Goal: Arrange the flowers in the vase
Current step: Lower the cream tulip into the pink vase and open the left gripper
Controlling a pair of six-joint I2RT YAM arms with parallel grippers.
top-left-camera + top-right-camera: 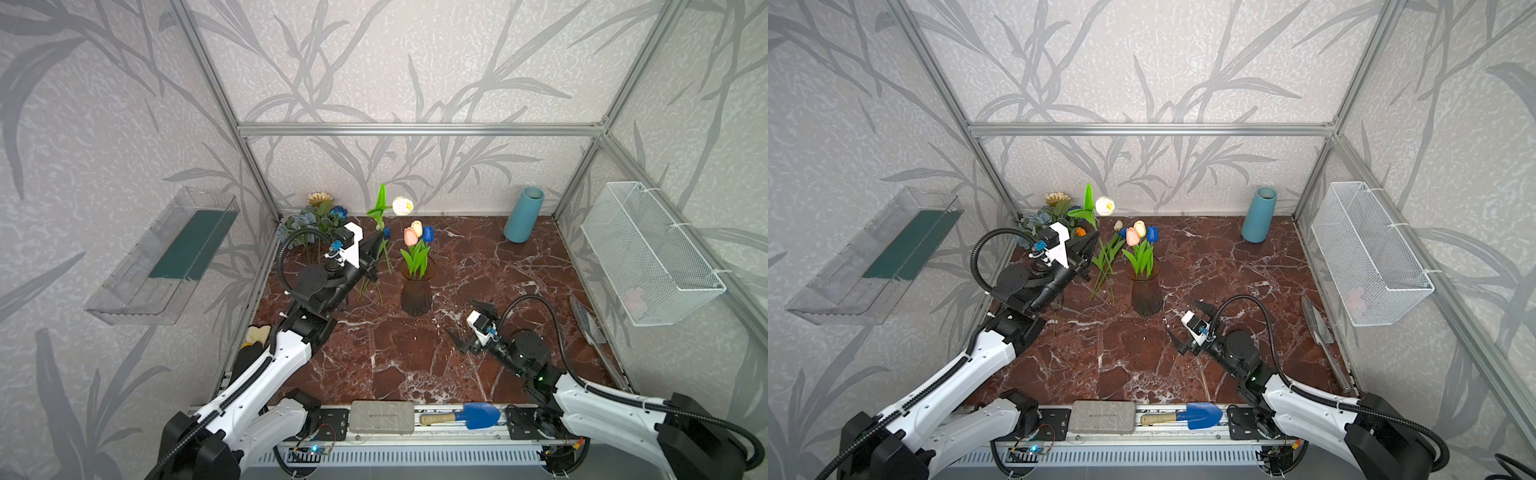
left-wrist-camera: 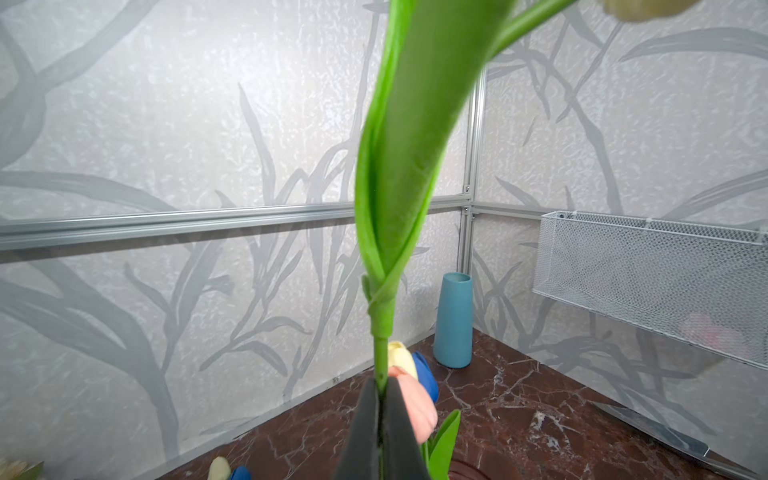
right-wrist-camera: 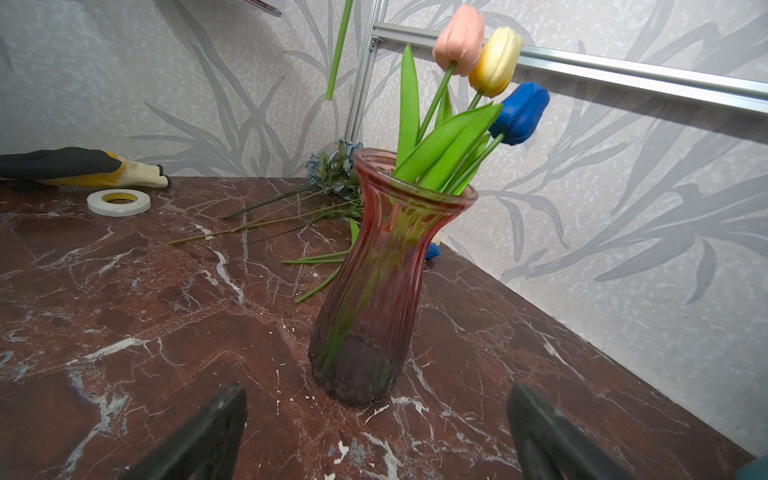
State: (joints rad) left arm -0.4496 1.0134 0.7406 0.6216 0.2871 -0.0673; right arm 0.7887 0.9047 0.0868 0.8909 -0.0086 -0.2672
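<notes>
Insertion step: left gripper (image 2: 380,409) clamped on white tulip (image 1: 402,205) stem, held high just left of vase (image 1: 415,291), right gripper (image 1: 462,319) spread wide, empty, near vase; nxt prob needs stem end over vase mouth, then lowering.

Three tulips (image 1: 417,228) in reddish glass vase (image 1: 417,291), white tulip (image 1: 402,205) aloft.
Pink, yellow, blue heads upright; rose bunch (image 1: 305,224), loose tulips (image 1: 1106,257) lying back-left.

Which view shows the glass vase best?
The right wrist view: the vase stands close and whole, rim to base. Both top views show it small, from above. The left wrist view catches only a sliver of rim.
</notes>
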